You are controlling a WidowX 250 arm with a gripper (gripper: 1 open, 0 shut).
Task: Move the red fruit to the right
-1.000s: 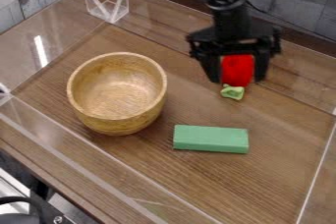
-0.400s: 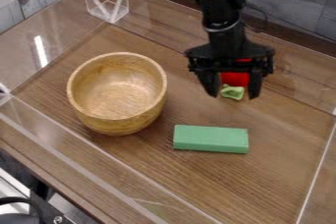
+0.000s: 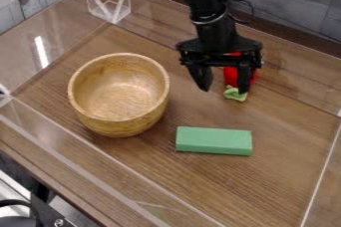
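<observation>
The red fruit (image 3: 237, 78) is a small glossy toy with its light green stem end pointing toward the front. It lies on the wooden table right of centre. My gripper (image 3: 224, 84) hangs straight down over it on the black arm, jaws spread wide and open. The fruit sits between the fingers, close to the right finger (image 3: 250, 76). Part of it is hidden behind that finger, and I cannot tell whether the finger touches it.
A wooden bowl (image 3: 83, 76) stands left of centre. A flat green block (image 3: 213, 140) lies in front of the gripper. Clear acrylic walls (image 3: 324, 176) ring the table, and a clear angled stand (image 3: 108, 4) sits at the back left.
The arm has shifted left and slightly back over the last second. The fruit has stayed in place, and is now near the right finger.
</observation>
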